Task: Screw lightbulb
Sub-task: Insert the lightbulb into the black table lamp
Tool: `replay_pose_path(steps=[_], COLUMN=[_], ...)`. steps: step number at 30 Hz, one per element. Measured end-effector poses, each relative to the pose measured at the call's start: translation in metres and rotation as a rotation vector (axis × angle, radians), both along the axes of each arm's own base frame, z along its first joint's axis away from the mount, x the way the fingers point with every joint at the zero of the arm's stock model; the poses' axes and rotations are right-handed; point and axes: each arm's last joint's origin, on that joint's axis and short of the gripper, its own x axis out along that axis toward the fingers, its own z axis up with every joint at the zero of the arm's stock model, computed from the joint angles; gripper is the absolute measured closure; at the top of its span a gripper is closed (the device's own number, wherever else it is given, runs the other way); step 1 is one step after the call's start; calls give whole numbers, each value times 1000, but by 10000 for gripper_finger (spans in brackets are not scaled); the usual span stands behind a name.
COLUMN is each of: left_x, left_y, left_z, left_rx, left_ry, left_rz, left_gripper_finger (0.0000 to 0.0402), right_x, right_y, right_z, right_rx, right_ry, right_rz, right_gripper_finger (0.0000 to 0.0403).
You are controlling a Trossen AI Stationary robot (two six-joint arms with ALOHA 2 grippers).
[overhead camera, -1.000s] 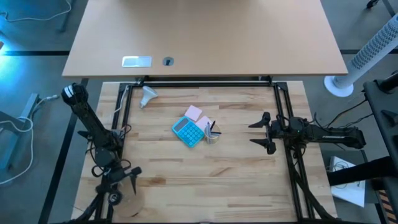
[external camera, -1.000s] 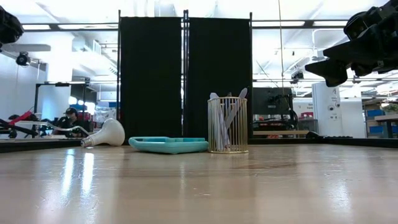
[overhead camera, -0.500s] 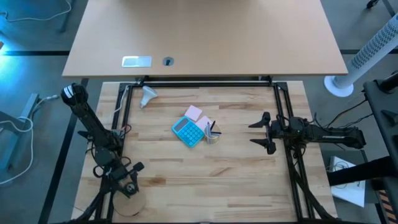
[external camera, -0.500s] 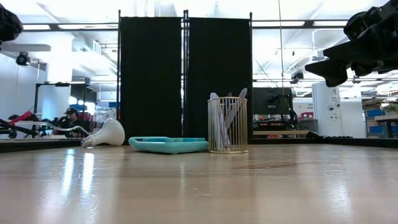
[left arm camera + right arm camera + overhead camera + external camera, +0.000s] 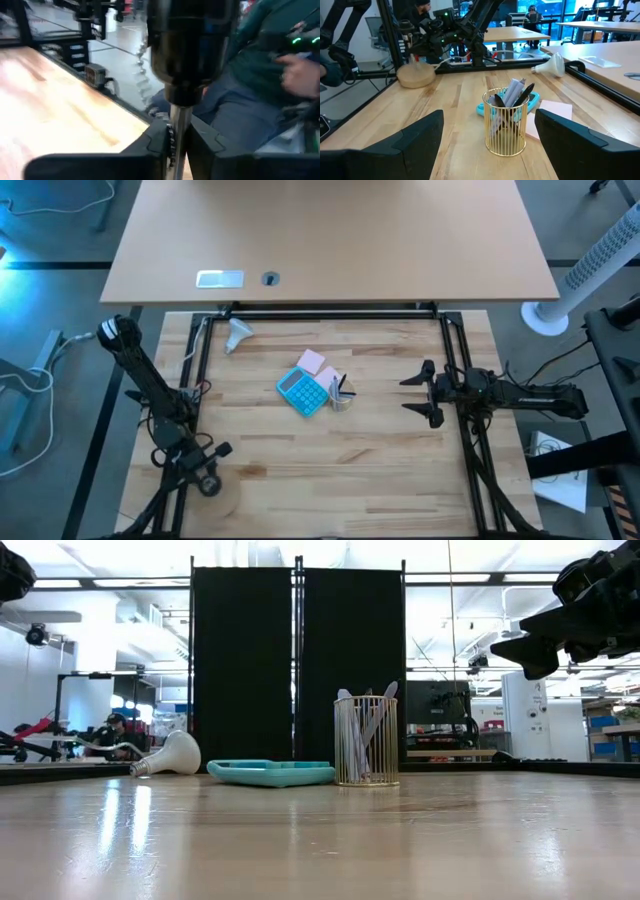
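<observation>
The lightbulb [image 5: 238,333] [image 5: 170,755] [image 5: 550,64] is frosted white and lies on its side on the table's far left part, with no gripper near it. At the near left corner my left gripper [image 5: 207,483] [image 5: 177,132] is shut on a thin metal stem under a black socket [image 5: 187,45]. The round wooden disc [image 5: 415,75] lies flat on the table there. My right gripper [image 5: 415,393] [image 5: 487,145] hangs open above the table's right side, holding nothing. My left gripper pinches the thin metal stem [image 5: 178,115] just below the black socket between its two fingers [image 5: 157,137]. The fingers come in about level and lie across the stem. The stem stands upright with the socket above the fingers; its lower end is hidden by the gripper.
A blue calculator [image 5: 302,392], pink notes [image 5: 312,361] and a gold wire pen cup [image 5: 342,397] [image 5: 506,122] sit mid-table. Black frame rails [image 5: 455,360] border the table. A seated person [image 5: 260,100] is just past the near left edge.
My left gripper has shut: its fingers stood wide apart a second ago, were half closed midway, and now meet on the stem. It has stayed at the near left corner. The right arm and the lightbulb have kept still.
</observation>
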Motion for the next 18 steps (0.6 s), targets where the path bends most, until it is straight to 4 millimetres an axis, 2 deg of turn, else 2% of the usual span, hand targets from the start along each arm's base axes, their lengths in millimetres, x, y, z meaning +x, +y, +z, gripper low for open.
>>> replay_pose_path(steps=[2, 7, 12, 15, 18], left_x=[1, 6, 21, 31, 41], left_y=[0, -7, -8, -2, 7], left_z=[2, 16, 36, 39, 44], left_rx=[-8, 14, 65, 110, 84], left_ry=[1, -54, -128, -144, -172], left_rz=[7, 31, 282, 440, 537], left_gripper_finger=[373, 373, 366, 364, 363], right_x=[0, 0, 0, 0, 0], right_y=[0, 0, 0, 0, 0], right_z=[0, 0, 0, 0, 0], right_rx=[0, 0, 0, 0, 0], right_ry=[0, 0, 0, 0, 0], right_rz=[0, 0, 0, 0, 0], right_gripper_finger=[94, 94, 94, 94, 94])
